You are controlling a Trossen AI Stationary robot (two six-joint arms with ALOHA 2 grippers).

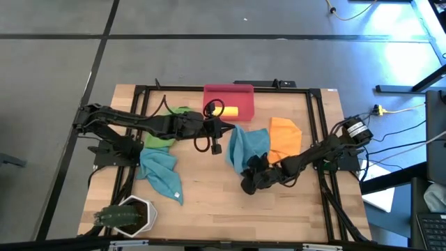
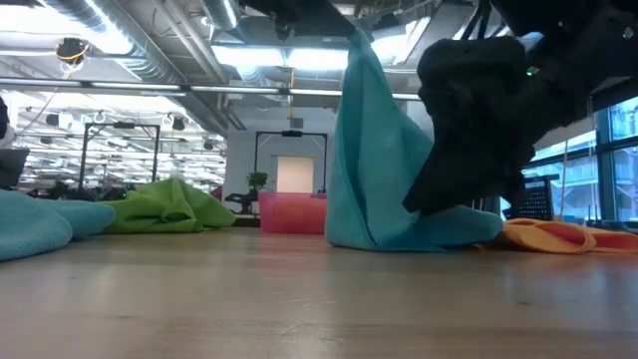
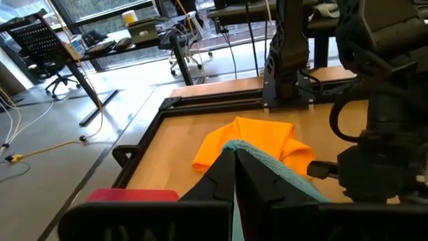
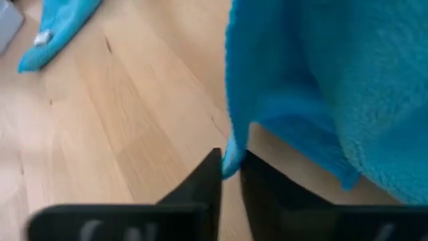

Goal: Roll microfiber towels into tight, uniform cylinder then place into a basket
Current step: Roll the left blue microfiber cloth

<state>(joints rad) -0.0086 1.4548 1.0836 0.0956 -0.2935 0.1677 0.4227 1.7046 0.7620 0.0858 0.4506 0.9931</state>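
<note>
Wooden bench (image 1: 209,202) carries small red-pink plastic basket (image 1: 228,102) at far edge, yellow towel roll (image 1: 228,111) inside, the roll seen only from high view. Left gripper (image 1: 224,127) pinches raised corner of soft teal towel (image 2: 374,160); low view shows cloth hanging tent-like. Right gripper (image 4: 231,175) nips same towel's lower edge, clear in right wrist view.

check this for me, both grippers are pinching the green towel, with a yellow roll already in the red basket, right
Not quite: both the left gripper and the right gripper pinch the teal towel, as the high view shows. The green towel lies untouched. The yellow roll is in the red basket.
</note>
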